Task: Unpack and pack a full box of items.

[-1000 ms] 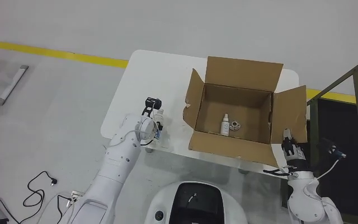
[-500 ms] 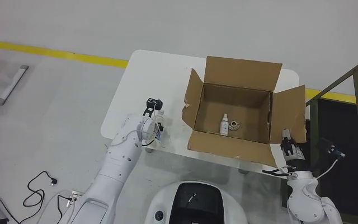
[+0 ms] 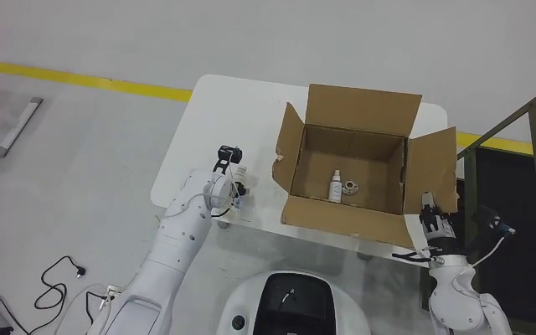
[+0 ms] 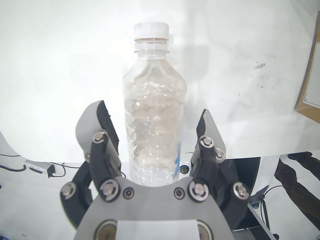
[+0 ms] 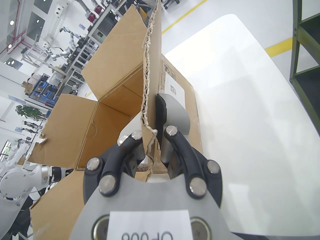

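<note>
Left wrist view caught the left gripper (image 4: pixel 152 109) spread wide around a clear water bottle (image 4: pixel 155 88), a gap showing on each side between the pads (image 4: pixel 110 123) and the plastic. The bottle lay on its side on the white table (image 4: pixel 50 51), near its robot-side edge and well apart from the open cardboard box (image 3: pixel 343 222), where a small spray bottle (image 3: pixel 337 186) and a little round part (image 3: pixel 353 187) lay on the floor. At the box's right-hand side the right gripper (image 5: pixel 151 106) sat on the frayed edge of a side flap (image 5: pixel 152 51); whether it pinched the cardboard could not be told. The thin-walled bottle looked light, so an off-centre squeeze might have rolled it or nudged it over the table edge. A tug on the worn flap risked tearing it or dragging the box.
</note>
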